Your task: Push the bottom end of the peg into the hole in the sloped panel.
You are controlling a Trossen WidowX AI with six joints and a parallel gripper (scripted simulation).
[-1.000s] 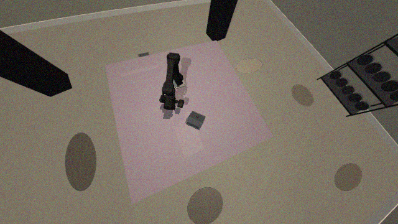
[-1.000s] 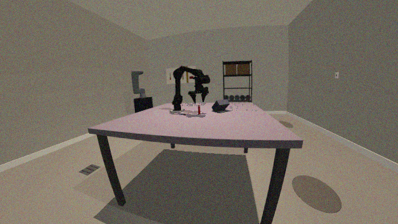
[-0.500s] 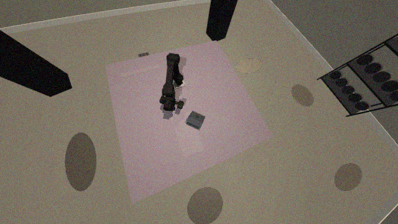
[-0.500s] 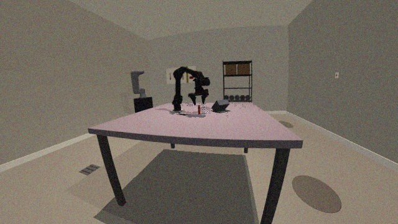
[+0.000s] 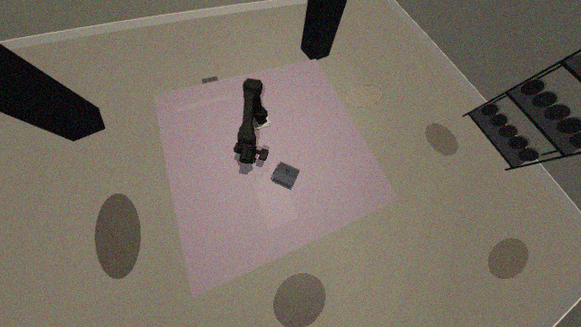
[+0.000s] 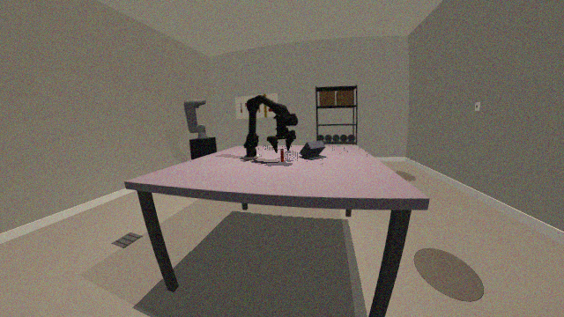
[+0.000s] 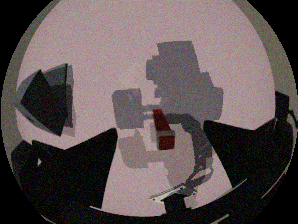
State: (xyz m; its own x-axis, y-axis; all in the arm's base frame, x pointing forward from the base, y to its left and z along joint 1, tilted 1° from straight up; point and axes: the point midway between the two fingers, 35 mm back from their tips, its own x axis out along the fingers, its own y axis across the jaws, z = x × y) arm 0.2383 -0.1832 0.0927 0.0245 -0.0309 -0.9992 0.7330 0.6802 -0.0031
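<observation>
claw (image 5: 251,159) (image 6: 281,149) (image 7: 162,129) wide open, nothing in it, just above red peg (image 6: 282,155) (image 7: 166,140), upright on bench (image 5: 218,236) (image 6: 282,180) (image 7: 115,45). best: centre peg btwn fingers, square to its flats, lower straight w/o a nudge, then squeeze.

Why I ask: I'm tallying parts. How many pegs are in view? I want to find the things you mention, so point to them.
1: the red peg (image 6: 282,155) (image 7: 166,140) stands upright on the pink table (image 5: 191,227) (image 6: 220,180) (image 7: 100,40), left of the sloped panel (image 5: 285,174) (image 6: 312,150) (image 7: 45,100) in the exterior view. The arm (image 5: 247,113) (image 6: 252,123) (image 7: 175,203) may hide others.

From the red peg (image 6: 282,155) (image 7: 164,134), I see my open gripper straight above; the grey block (image 5: 285,175) (image 6: 312,150) (image 7: 47,100) obstructs one side.
</observation>
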